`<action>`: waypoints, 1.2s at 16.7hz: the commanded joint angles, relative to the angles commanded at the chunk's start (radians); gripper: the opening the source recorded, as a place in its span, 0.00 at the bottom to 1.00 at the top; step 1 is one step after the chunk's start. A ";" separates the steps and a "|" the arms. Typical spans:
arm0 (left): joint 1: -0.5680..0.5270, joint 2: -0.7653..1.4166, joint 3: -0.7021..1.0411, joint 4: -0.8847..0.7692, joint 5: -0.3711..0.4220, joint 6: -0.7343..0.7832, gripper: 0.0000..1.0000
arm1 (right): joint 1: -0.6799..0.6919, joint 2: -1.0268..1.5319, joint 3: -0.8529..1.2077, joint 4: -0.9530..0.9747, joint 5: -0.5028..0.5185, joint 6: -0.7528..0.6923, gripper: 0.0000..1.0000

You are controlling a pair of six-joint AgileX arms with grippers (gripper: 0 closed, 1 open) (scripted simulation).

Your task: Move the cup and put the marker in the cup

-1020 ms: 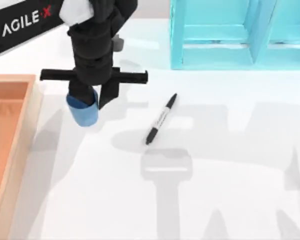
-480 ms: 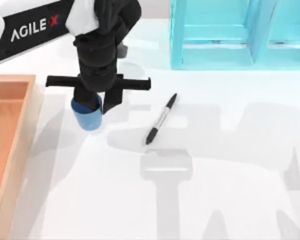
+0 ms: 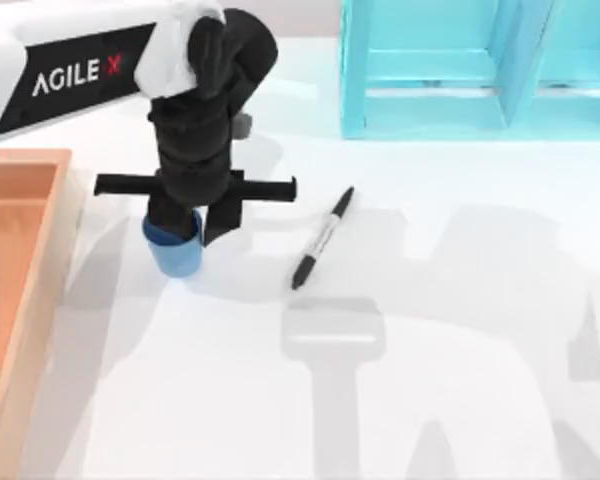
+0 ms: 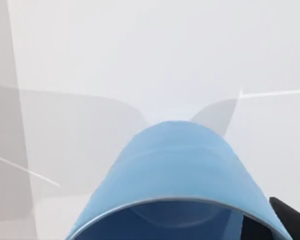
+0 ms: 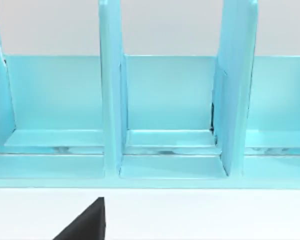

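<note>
Top view shows a big white table (image 3: 460,400) with grey shadows lying across it. At the far edge stands a light blue shelf (image 3: 430,70) with upright walls that split it into open boxes. The right wrist view looks straight at this shelf (image 5: 160,115), and a small black tip (image 5: 87,222) pokes into that picture near the table; I cannot tell if the right claw is open or closed.

On the table's left side sits an orange wooden tray (image 3: 25,290) with a pale rim.

My left arm (image 3: 70,70) is white with a black band and reaches in from the far left corner. Its black wrist points down, and the left gripper (image 3: 195,225) sits at the cup (image 3: 173,250). One black finger goes down inside the cup and the other comes down just outside its wall, so the claw is pinched on the cup's rim.

The cup is small and blue. It sits between the tray and the marker, nearer the tray. In the left wrist view the cup (image 4: 175,175) is very close, with its round rim open toward the camera.

The marker (image 3: 322,238) is thin and black with a pale band in the middle. It lies flat on the table, slanted, right of the cup and apart from it.
</note>
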 joint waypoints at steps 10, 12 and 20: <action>0.000 0.000 0.000 0.000 0.000 0.000 0.75 | 0.000 0.000 0.000 0.000 0.000 0.000 1.00; 0.000 0.000 0.000 0.000 0.000 0.000 0.90 | 0.000 0.000 0.000 0.000 0.000 0.000 1.00; 0.000 0.000 0.000 0.000 0.000 0.000 1.00 | 0.000 0.000 0.000 0.000 0.000 0.000 1.00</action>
